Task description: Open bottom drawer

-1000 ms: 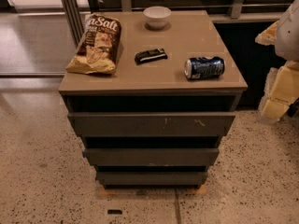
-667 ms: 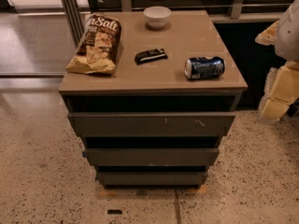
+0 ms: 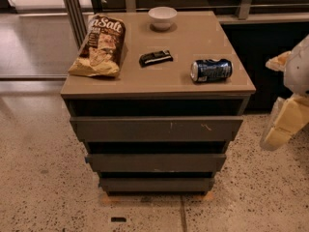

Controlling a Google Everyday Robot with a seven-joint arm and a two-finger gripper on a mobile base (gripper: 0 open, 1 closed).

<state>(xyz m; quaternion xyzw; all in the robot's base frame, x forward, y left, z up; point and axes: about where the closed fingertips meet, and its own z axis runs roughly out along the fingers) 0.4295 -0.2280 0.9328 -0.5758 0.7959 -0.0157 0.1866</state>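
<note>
The bottom drawer [image 3: 157, 184] is the lowest and narrowest of three flat dark grey-brown fronts on the cabinet, close to the floor. Its front sits set back under the middle drawer [image 3: 156, 162]. The top drawer [image 3: 156, 128] is the widest and has pale scratch marks. My gripper [image 3: 282, 127] is at the right edge of the view, to the right of the cabinet at a height above its top and apart from all the drawers. It holds nothing that I can see.
On the cabinet top [image 3: 193, 37] are a chip bag [image 3: 99, 45], a white bowl [image 3: 162, 18], a small black object [image 3: 156, 58] and a blue can [image 3: 211, 70] on its side. Speckled floor [image 3: 43, 178] surrounds the cabinet. A dark wall panel [image 3: 260, 57] stands at the right.
</note>
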